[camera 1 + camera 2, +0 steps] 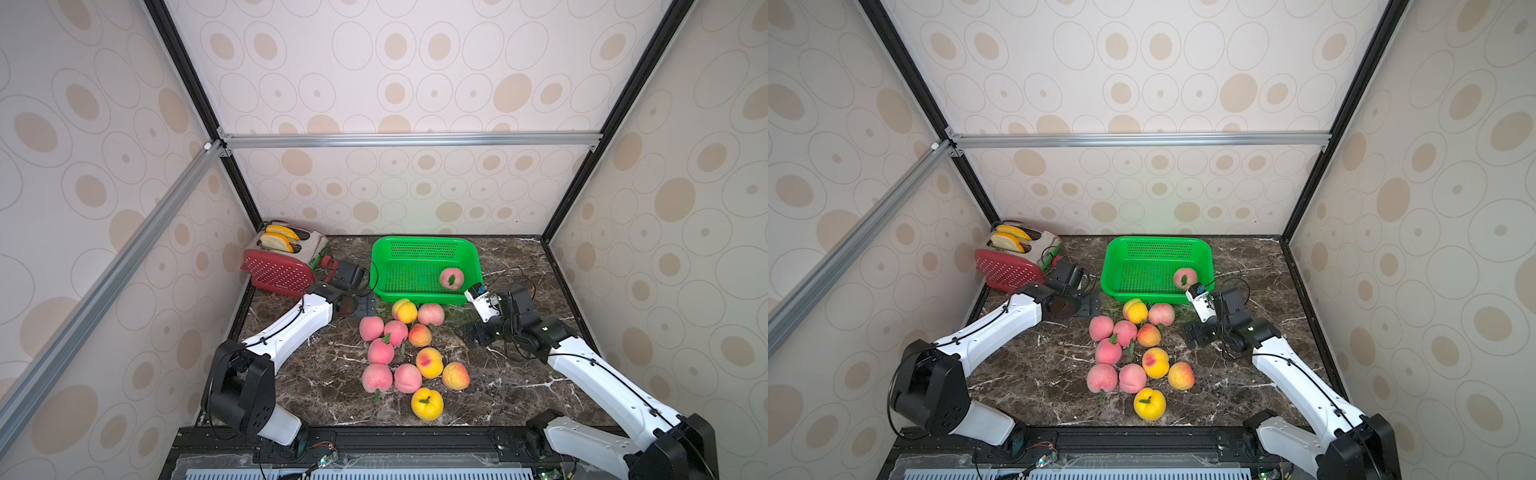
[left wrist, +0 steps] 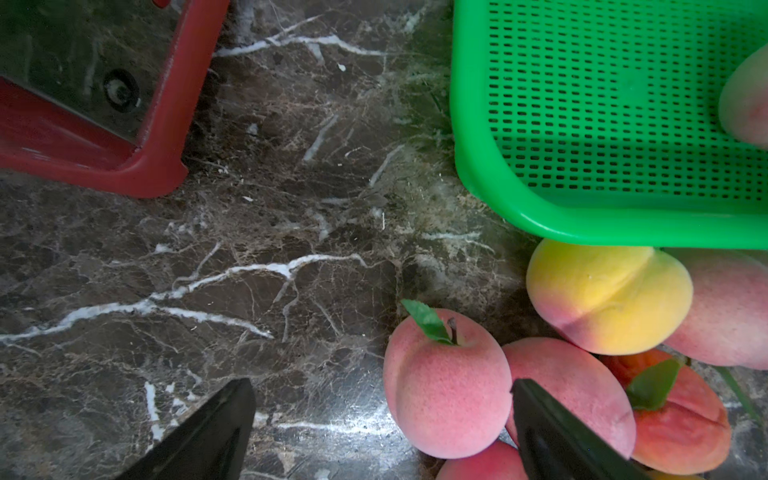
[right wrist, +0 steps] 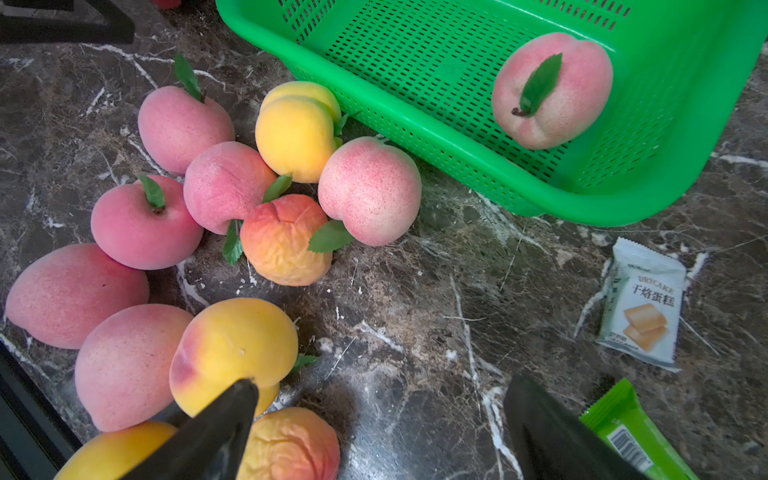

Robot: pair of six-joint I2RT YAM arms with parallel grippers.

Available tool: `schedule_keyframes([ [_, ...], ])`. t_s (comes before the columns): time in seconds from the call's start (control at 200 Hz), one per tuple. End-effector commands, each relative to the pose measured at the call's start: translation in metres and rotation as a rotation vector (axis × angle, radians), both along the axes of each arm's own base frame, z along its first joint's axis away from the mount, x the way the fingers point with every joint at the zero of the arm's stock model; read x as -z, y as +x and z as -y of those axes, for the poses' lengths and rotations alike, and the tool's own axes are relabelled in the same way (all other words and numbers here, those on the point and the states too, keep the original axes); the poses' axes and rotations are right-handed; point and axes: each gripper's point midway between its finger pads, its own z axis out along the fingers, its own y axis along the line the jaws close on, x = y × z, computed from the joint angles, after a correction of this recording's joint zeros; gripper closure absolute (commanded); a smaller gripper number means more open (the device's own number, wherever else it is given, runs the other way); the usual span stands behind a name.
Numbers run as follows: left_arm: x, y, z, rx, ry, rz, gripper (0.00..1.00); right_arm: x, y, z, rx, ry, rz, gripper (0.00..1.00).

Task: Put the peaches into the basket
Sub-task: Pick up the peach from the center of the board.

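Nearest the robot, loose peaches lie clustered on the marble table. Past them, the left gripper by the toaster and the right gripper both gape wide, holding nothing. Farther back, the basket contains one pink peach.

From my station, the desk reads as polished dark stone, brown with white veins, and it catches glare. The basket is smooth, shiny green plastic. The peaches look matt and fuzzy; an orange peach has wrinkled skin. The toaster pairs a dimpled red plastic side with mirror-like metal panels. I see a white packet and a green wrapper, both slick film. The right gripper has dull black fingers; the arm shells are glossy white plastic.
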Motion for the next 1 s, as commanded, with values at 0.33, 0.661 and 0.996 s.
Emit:
schedule_keyframes([
  [0.33, 0.023, 0.01, 0.013, -0.004, -0.083, -0.027, 0.01, -0.009, -0.011, -0.007, -0.022, 0.067, -0.009, 0.02],
  [0.661, 0.047, -0.005, 0.024, 0.035, -0.125, -0.086, 0.01, -0.004, -0.011, -0.009, -0.026, 0.069, -0.025, 0.02],
  [0.996, 0.061, -0.012, 0.041, 0.086, -0.134, -0.119, 0.01, 0.002, -0.011, -0.007, -0.028, 0.054, -0.028, 0.01],
])
